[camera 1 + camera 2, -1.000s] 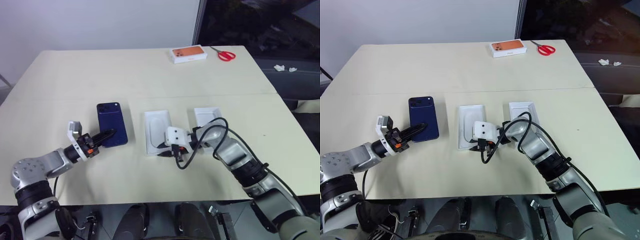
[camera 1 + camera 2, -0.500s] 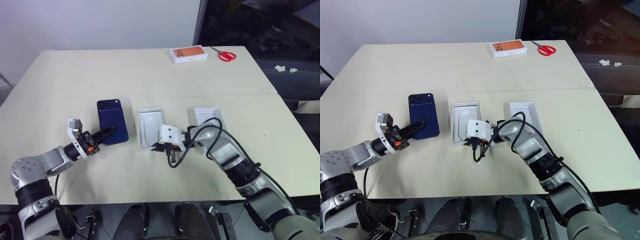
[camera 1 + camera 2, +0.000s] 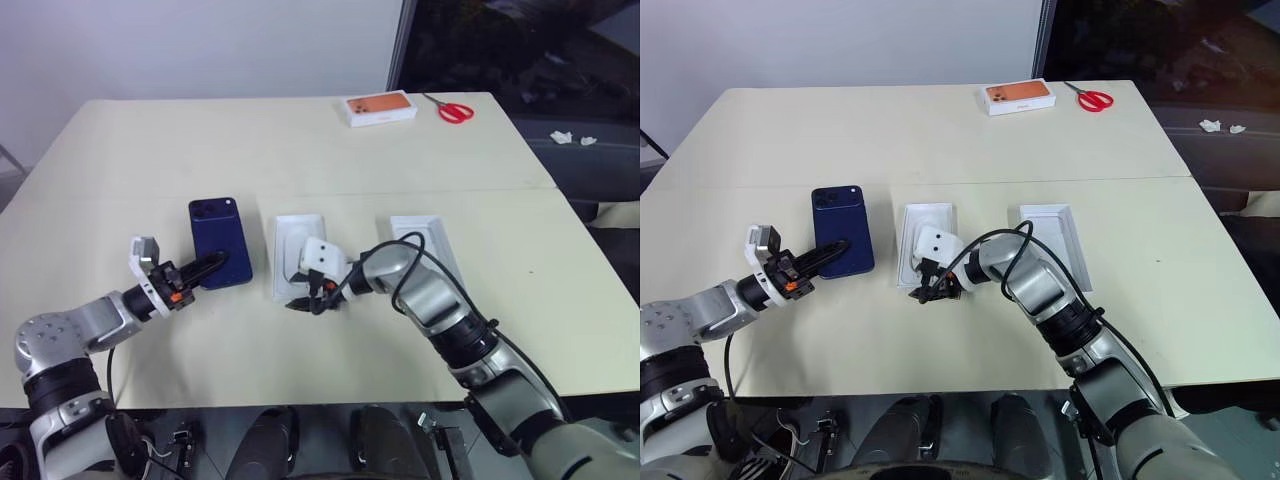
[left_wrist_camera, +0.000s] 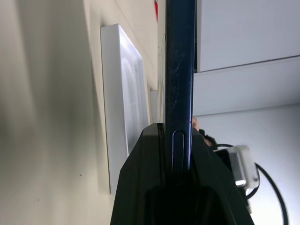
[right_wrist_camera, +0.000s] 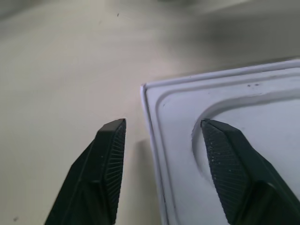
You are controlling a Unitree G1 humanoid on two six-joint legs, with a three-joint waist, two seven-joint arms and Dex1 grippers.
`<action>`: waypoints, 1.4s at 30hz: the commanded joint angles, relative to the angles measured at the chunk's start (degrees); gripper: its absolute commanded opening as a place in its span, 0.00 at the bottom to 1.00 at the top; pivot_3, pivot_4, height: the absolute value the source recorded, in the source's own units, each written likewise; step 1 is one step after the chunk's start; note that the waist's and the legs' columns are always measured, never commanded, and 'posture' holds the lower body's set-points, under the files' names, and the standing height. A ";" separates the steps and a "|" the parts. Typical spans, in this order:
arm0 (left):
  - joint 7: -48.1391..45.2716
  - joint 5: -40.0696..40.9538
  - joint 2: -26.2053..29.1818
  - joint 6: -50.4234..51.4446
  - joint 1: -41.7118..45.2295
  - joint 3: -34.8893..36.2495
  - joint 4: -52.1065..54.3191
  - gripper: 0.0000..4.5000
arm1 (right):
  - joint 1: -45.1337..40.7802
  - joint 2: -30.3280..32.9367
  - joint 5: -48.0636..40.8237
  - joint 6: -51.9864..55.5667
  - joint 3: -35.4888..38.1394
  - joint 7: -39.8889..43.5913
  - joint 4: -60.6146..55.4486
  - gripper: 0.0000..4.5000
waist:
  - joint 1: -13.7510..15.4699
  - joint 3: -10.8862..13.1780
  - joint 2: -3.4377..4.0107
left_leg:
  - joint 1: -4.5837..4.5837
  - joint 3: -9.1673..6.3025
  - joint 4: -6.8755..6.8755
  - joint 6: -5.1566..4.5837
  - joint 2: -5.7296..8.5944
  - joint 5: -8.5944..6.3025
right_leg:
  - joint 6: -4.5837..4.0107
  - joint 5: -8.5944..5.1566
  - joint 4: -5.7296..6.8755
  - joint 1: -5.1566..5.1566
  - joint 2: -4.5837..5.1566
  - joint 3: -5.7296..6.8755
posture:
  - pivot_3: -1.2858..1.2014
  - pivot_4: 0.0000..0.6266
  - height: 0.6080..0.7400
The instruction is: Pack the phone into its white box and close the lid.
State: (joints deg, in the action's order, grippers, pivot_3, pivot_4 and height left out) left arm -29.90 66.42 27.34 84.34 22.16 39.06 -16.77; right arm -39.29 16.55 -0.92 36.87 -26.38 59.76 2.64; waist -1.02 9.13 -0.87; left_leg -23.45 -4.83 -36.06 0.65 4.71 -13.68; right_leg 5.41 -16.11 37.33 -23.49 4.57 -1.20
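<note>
The dark blue phone (image 3: 221, 240) is held up left of centre above the table, camera bump at its far end. My left gripper (image 3: 212, 266) is shut on its left edge; the left wrist view shows the phone (image 4: 180, 70) edge-on between the fingers. The white box (image 3: 299, 243) with its oval-recessed insert sits just right of the phone. My right gripper (image 5: 161, 129) is open at the box's near left corner, one finger (image 5: 225, 159) over the insert, the other (image 5: 108, 154) over bare table. The lid (image 3: 424, 238) lies further right, white inside facing up.
An orange-topped box (image 3: 379, 108) and red-handled scissors (image 3: 452, 110) lie at the table's far edge. A black cable loops from my right wrist (image 3: 400, 262) over the gap between box and lid. The table's near edge runs close below both arms.
My right gripper slid the white box left toward the phone, then opened and let go of its corner. The left gripper and phone stayed put.
</note>
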 commanded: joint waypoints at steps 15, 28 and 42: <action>-1.53 3.03 1.13 0.93 2.49 0.54 -0.48 0.04 | -5.64 -1.40 -4.44 -1.23 6.81 -5.24 6.51 0.54 | 0.01 0.00 0.00 | 0.00 0.01 0.00 -0.05 0.00 -0.03 | 0.00 0.00 -0.01 -0.01 0.00 0.00 | 0.52 0.24 1.00; 10.89 -0.45 -7.85 -0.23 9.98 -8.32 5.54 0.04 | -4.59 9.34 -3.43 -10.40 10.72 -2.90 9.38 0.19 | -0.40 0.20 -0.26 | -0.02 0.08 -0.03 0.16 0.15 0.10 | 0.01 0.01 -0.02 0.03 0.09 -0.03 | 0.52 0.24 1.00; 15.47 -1.99 -12.24 3.87 12.14 -12.31 8.31 0.04 | -4.18 14.71 -1.99 -13.94 12.52 -2.88 13.86 0.19 | 0.19 0.24 -0.29 | -0.04 0.09 -0.06 0.25 0.02 0.15 | 0.01 0.01 0.01 0.04 -0.01 -0.04 | 0.52 0.24 1.00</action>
State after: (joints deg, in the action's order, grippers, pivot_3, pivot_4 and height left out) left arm -14.68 63.05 15.13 88.00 32.44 25.92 -10.99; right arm -43.39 30.37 -2.40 23.40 -15.40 56.49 18.09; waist -0.82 9.37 -1.16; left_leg -23.49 -4.74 -36.13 0.90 4.73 -13.53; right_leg 5.42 -16.10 37.34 -23.45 4.55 -1.24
